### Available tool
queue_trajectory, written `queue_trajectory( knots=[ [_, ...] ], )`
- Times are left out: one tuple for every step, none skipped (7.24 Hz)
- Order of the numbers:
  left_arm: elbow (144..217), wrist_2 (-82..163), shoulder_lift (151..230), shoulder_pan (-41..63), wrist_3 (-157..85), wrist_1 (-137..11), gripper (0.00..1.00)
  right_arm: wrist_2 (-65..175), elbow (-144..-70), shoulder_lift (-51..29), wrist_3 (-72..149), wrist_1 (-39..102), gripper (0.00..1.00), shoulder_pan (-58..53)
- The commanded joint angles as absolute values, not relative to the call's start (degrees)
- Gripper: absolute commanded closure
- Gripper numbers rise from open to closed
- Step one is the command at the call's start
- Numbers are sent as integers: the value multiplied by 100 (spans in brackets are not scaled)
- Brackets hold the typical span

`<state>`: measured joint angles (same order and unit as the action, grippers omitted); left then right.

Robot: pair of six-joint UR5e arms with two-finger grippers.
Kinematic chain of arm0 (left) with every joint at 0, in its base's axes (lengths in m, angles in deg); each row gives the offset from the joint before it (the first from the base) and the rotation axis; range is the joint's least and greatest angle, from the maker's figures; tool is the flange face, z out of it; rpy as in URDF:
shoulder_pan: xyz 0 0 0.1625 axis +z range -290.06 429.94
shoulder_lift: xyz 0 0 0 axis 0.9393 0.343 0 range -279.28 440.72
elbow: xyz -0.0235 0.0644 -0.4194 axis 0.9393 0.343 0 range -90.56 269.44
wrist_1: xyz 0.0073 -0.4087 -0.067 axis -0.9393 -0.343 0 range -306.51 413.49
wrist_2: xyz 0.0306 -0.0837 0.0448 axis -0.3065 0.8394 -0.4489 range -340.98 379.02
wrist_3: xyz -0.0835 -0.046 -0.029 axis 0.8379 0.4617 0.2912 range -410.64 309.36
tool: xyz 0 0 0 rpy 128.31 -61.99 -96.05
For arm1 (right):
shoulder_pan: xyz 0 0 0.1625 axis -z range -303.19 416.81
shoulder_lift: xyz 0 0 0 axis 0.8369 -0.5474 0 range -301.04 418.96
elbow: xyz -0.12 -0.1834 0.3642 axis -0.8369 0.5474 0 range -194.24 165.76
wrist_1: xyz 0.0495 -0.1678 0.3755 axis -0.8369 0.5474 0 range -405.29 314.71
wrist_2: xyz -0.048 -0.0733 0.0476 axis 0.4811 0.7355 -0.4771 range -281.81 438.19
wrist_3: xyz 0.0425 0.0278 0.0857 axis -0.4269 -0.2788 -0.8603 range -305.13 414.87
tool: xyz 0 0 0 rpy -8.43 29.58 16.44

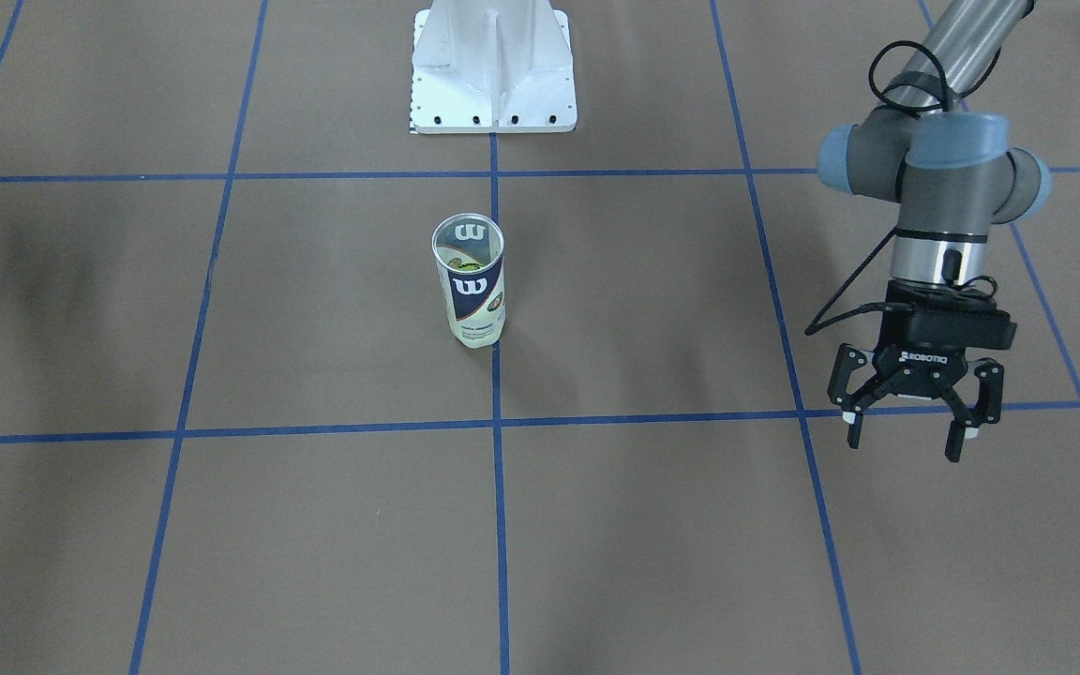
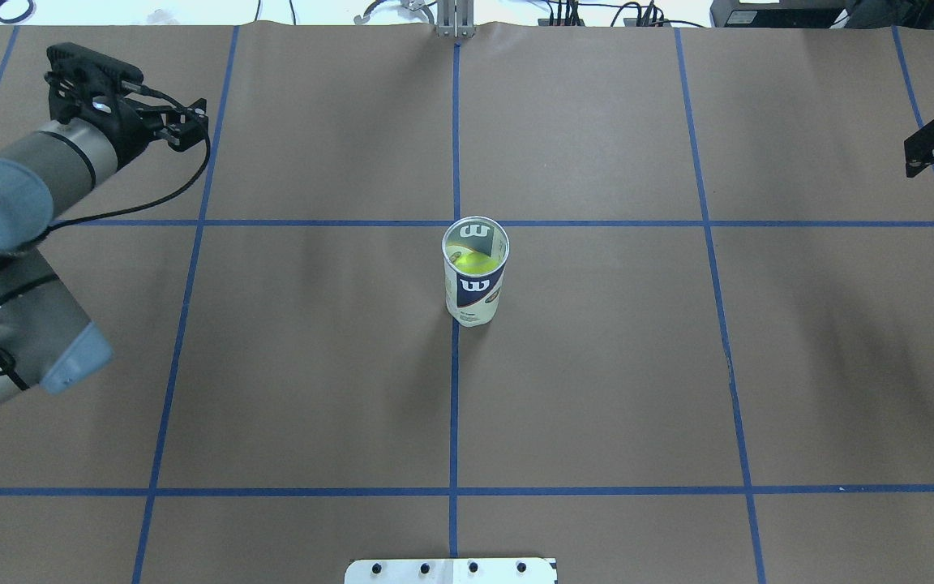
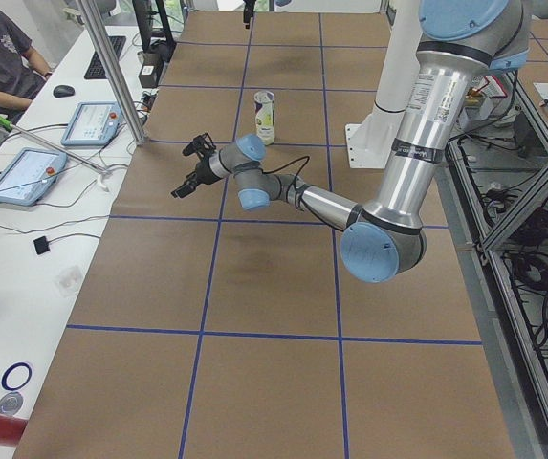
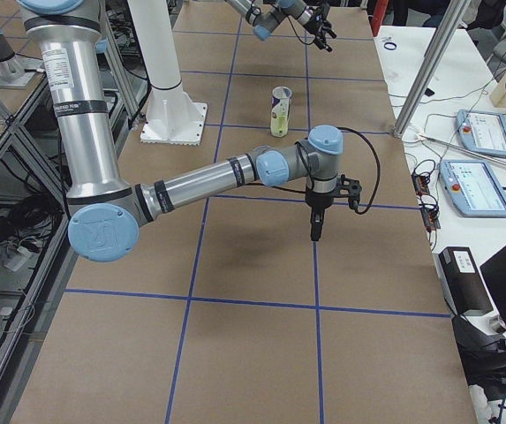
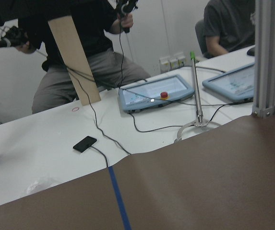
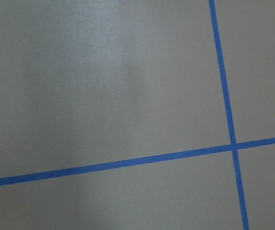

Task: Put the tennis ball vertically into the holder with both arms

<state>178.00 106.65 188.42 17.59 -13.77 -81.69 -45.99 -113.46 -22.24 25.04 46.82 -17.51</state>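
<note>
The holder (image 1: 470,281), a clear can with a navy Wilson label, stands upright at the table's middle on a blue tape line; it also shows in the overhead view (image 2: 475,280). A yellow-green tennis ball (image 2: 473,261) lies inside it, seen through the open top. My left gripper (image 1: 906,442) is open and empty, well off to my left of the can, fingers pointing toward the operators' edge. My right gripper (image 2: 925,154) shows only partly at the overhead view's right edge and points down above the table (image 4: 315,231); it is open.
The white pedestal (image 1: 493,75) stands at my base, in line with the can. Beyond the table's far edge are an aluminium post (image 4: 429,71), a white desk with tablets (image 4: 482,150) and seated operators (image 5: 79,62). Blue tape lines (image 6: 127,160) cross the brown table cover.
</note>
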Motion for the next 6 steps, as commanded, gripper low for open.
queue_trajectory(
  knots=[
    [17883,12275,19108,1073,-1521,-6140,1,-5161,-10953,-2356,3729,4682,1,-2332],
    [17926,12560,19180,905,-2253,-5381,1,-5362,-10751,-2357,4112,4682,1,-2526],
    [17962,12580,19085,747,-3069,-5087,2,-5564,-10627,-2357,4507,4690,1,-2728],
    [17936,13007,18936,301,-3425,-4936,2,-5680,-10530,-2365,4824,4690,1,-2800],
    [17918,14186,18926,-295,-3455,-4508,2,-5681,-10451,-2383,5132,4690,1,-2835],
    [17962,15346,18552,-840,-3534,-4443,1,-5681,-10372,-2400,5196,4690,1,-2923]
  ],
)
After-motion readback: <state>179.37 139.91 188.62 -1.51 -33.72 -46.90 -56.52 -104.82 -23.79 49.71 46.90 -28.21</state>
